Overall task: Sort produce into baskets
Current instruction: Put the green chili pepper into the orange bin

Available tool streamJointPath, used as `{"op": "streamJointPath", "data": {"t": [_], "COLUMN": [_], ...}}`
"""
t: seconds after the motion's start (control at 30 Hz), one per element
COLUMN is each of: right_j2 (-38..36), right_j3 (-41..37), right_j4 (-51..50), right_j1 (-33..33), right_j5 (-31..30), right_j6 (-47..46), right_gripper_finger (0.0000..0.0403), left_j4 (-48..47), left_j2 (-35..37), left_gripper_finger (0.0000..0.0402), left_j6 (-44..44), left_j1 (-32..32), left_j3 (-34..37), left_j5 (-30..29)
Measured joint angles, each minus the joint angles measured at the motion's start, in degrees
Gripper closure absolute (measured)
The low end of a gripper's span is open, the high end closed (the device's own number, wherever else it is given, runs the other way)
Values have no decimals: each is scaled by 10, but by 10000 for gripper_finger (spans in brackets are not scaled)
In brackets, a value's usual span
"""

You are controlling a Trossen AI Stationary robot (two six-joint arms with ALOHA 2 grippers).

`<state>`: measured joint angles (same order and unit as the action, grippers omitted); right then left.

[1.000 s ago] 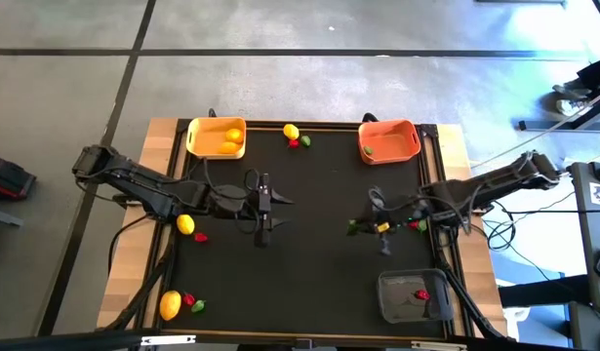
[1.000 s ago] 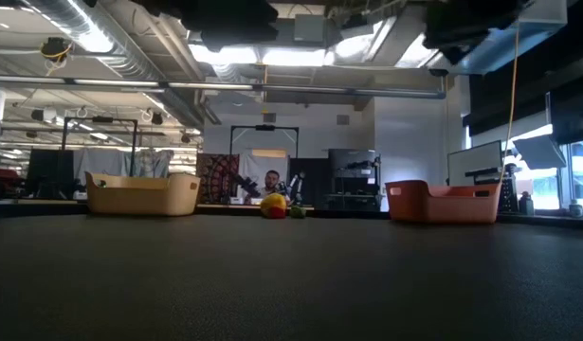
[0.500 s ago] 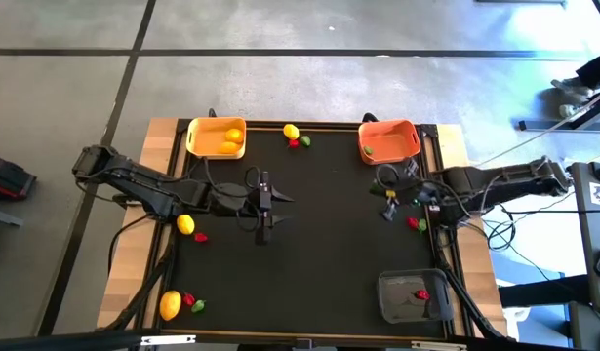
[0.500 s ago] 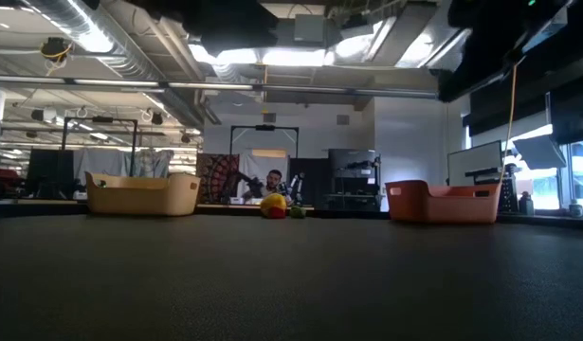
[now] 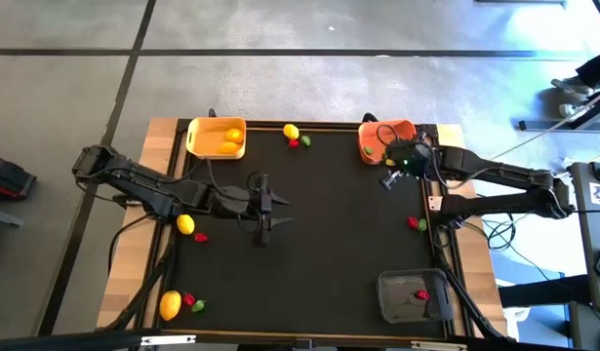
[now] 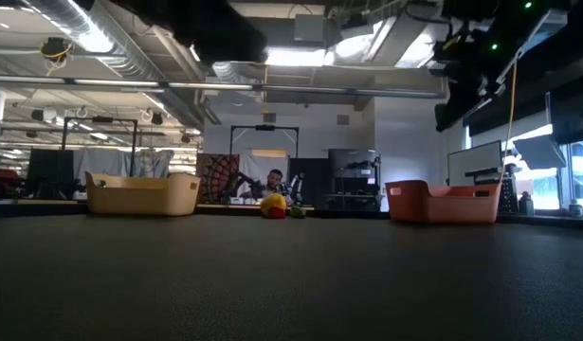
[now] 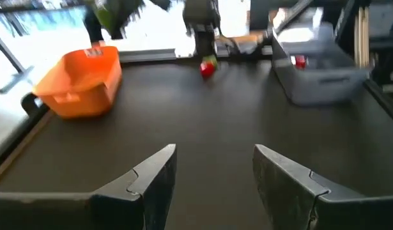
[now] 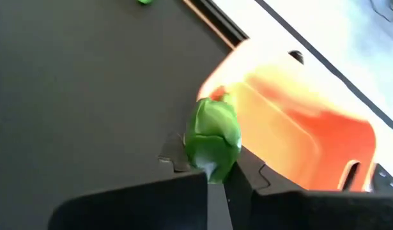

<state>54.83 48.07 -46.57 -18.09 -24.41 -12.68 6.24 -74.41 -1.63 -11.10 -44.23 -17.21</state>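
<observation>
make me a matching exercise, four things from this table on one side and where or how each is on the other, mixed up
Things:
1. yellow-orange basket
2. dark grey basket
3. green piece
4. left claw

Places or states:
A. pinched in the right claw by the orange-red basket
B. open over the mat's middle, holding nothing
C. far left corner, lemons inside
D. near right corner, a red piece inside

Pairs: 1-C, 2-D, 3-A, 4-B
</observation>
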Motion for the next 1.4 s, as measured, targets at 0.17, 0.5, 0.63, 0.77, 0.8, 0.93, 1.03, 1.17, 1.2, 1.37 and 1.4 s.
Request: {"op": "streamJointPath", "data": {"t": [0.17,0.5,0.63,0.77,0.8,0.93,1.03,1.17,1.2,1.37,1.4], "right_j2": [24,99,136,179,190,233,264,294,299,316,318], "right_j3": [0,0,0,0,0,0,-1,-1,-1,-1,-1], "right_j4": [4,57,76,101,108,132,143,158,161,173,175], "right_j1": [-65,-175,-215,-250,-258,-290,-312,-331,-332,-334,-334], "right_j5": [0,36,71,78,83,96,96,96,96,95,95], "right_j6": [24,89,110,118,120,132,132,132,132,140,142], "right_gripper_finger": [388,388,388,388,388,388,388,388,388,378,369], "left_j4": [-48,-95,-126,-151,-153,-163,-163,-163,-164,-164,-164], "left_j2": [2,30,58,77,78,78,77,77,77,77,77], "left_gripper_finger": [201,202,202,202,202,202,202,202,202,202,202], "left_j6": [-25,-30,-39,-41,-44,-48,-51,-55,-56,-57,-57], "left_j1": [-22,-27,-23,-22,-22,-22,-22,-22,-22,-22,-22], "left_j3": [0,0,0,0,0,0,0,0,0,0,0], "left_j5": [0,0,-9,-28,-29,-29,-30,-30,-30,-30,-30]}}
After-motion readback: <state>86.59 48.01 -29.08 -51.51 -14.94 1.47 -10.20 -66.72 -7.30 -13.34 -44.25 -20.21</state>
